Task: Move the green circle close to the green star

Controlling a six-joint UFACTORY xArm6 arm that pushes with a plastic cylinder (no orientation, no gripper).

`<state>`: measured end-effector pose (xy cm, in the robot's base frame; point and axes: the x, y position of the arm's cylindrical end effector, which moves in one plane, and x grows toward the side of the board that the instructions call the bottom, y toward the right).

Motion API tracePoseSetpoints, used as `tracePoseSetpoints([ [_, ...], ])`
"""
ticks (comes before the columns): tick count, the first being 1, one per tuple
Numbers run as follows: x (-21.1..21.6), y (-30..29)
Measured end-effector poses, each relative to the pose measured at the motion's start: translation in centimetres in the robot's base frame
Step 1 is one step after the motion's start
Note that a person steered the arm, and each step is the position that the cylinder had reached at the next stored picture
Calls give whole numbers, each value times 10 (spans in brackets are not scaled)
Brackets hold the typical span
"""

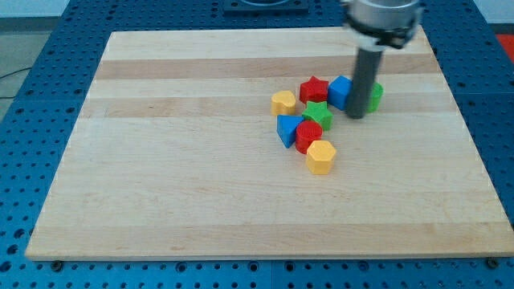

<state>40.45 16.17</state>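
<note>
Left to right on the wooden bench: yellow block, blue triangle, red cylinder, yellow hexagon, red star, green star, blue block. Then my tip, down just beside the blue block. Green circle sits touching the rod's right side, half hidden, near the star. I reckon I must get round to its right to nudge it left. No claw on this rig, nothing held.
</note>
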Motion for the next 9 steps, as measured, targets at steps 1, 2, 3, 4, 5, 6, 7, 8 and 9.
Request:
tracePoseSetpoints([
  [1,8,30],
  [2,7,51],
  [3,-55,75],
  [4,-89,65],
  [5,-53,26],
  [6,-23,25],
  [7,-7,23],
  [8,-3,24],
  [9,-40,33],
])
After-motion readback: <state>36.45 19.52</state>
